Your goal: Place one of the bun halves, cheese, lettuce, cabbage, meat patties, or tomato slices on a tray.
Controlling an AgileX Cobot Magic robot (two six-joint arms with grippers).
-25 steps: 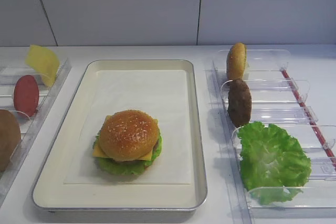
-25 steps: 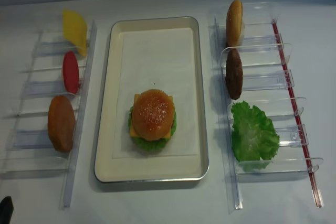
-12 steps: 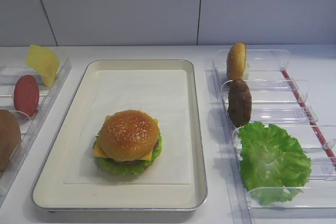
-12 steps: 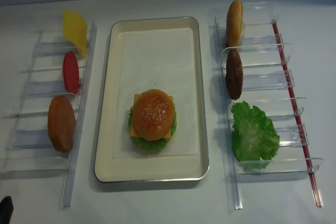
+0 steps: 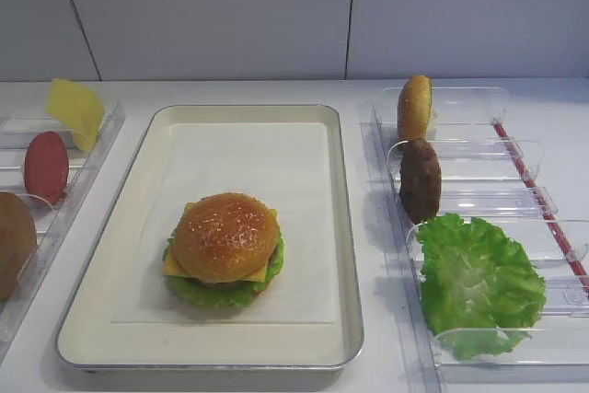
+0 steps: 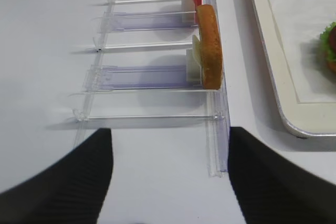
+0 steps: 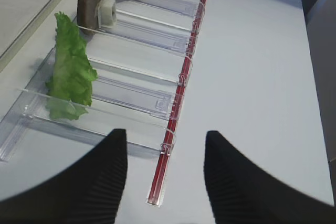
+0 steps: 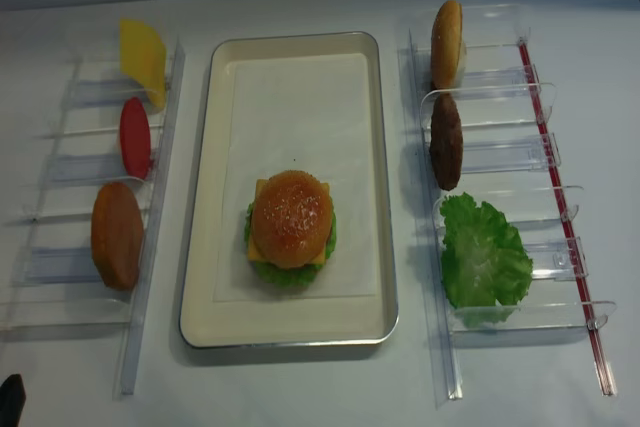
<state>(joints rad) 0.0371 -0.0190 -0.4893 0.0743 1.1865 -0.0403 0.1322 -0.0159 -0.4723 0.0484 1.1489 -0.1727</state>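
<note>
In the middle of the overhead view the tray (image 8: 290, 327) lies on the white tabletop (image 8: 320, 387), and on its paper liner (image 8: 300, 117), toward the lower half of the frame, sits an assembled burger: the sesame bun top (image 8: 291, 217) caps a yellow cheese slice (image 8: 258, 248) and a ruffled lettuce leaf (image 8: 283, 275), whose edges poke out beneath it. At the left of that view a clear rack (image 8: 130, 347) holds, from top to bottom, a leaning cheese slice (image 8: 143, 60), an upright tomato slice (image 8: 134, 137) and a plainer tan bun half (image 8: 117, 235) standing on edge. At the right a second clear rack (image 8: 520, 162) with a red strip along its outer side carries another bun half (image 8: 446, 43), a dark meat patty (image 8: 445, 141) and a loose lettuce leaf (image 8: 484, 257). My right gripper (image 7: 165, 177) shows at the bottom of its wrist view, above the near end of the right rack, its jaws spread apart with nothing between them. My left gripper (image 6: 170, 174) fills the bottom of its wrist view, just short of the left rack's near end, its jaws likewise spread and holding nothing
</note>
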